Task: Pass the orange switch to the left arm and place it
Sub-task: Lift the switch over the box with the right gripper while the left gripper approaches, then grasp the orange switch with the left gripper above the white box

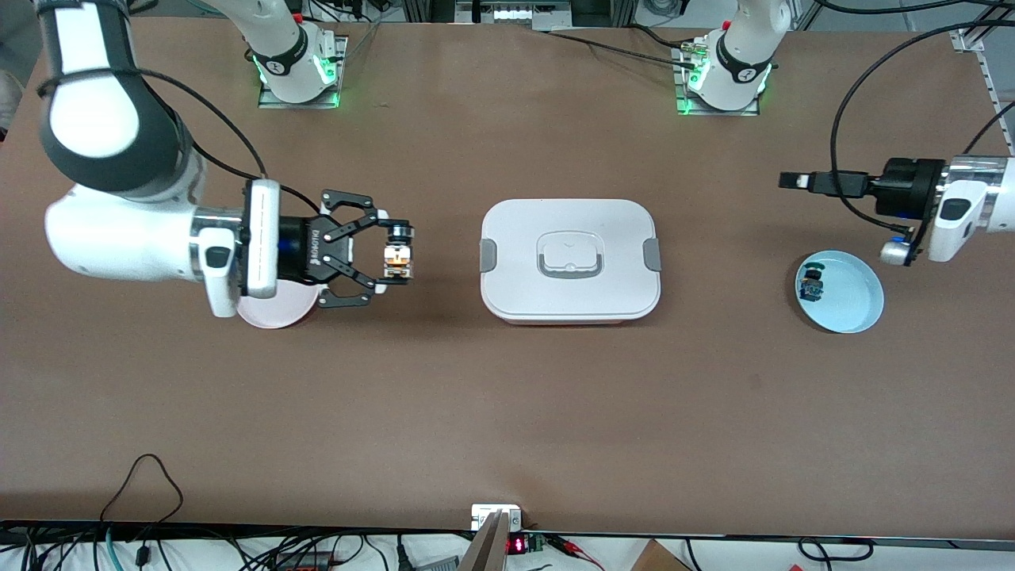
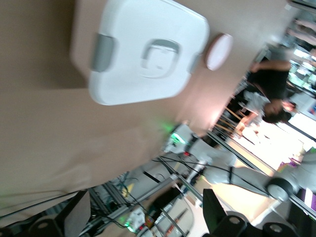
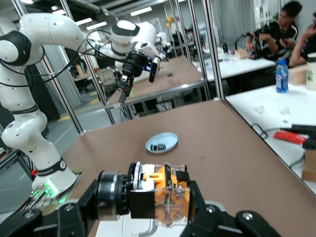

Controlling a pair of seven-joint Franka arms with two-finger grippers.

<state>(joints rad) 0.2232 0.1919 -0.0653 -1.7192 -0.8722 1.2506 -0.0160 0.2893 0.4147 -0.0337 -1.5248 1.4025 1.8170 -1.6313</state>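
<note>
My right gripper is shut on the orange switch, a small black body with an orange block, and holds it in the air over bare table between a pink plate and the box. The right wrist view shows the orange switch clamped between the black fingers. The white lidded box sits shut at mid-table. My left gripper hangs open and empty over the table beside a blue plate, pointing toward the box. In the left wrist view the box lies ahead of the open left gripper.
The blue plate at the left arm's end holds a small blue-and-green switch. The pink plate lies under my right wrist. Cables trail from the left wrist and along the table edge nearest the camera.
</note>
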